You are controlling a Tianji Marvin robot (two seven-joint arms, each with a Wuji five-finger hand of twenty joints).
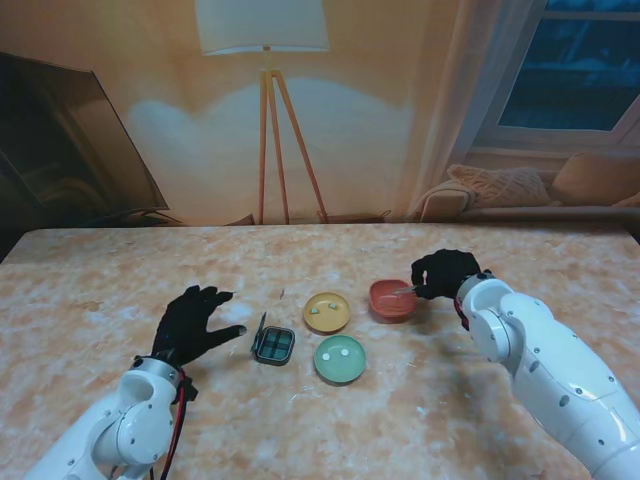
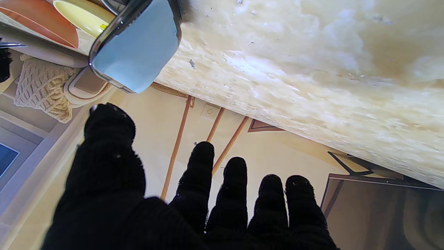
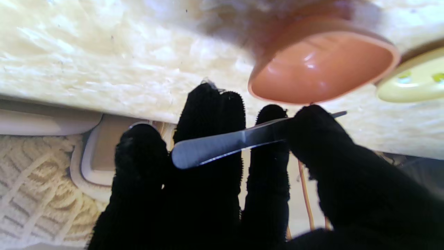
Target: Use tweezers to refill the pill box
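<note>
The dark pill box (image 1: 273, 345) lies open near the table's middle, its lid (image 2: 135, 48) raised on its left side. My left hand (image 1: 193, 322) hovers open just left of it, fingers spread, holding nothing. My right hand (image 1: 443, 273) is shut on the metal tweezers (image 3: 239, 140), pinched between thumb and fingers. Their tips (image 1: 400, 292) reach over the orange dish (image 1: 392, 300). A yellow dish (image 1: 327, 311) holds small pills, and a green dish (image 1: 340, 359) holds two white pills. I cannot make out anything between the tweezer tips.
The three dishes cluster right of the pill box. The marble table (image 1: 330, 430) stretches wide around them. Beyond its far edge stand a floor lamp (image 1: 266, 120) and a sofa with a knitted cushion (image 1: 500, 185).
</note>
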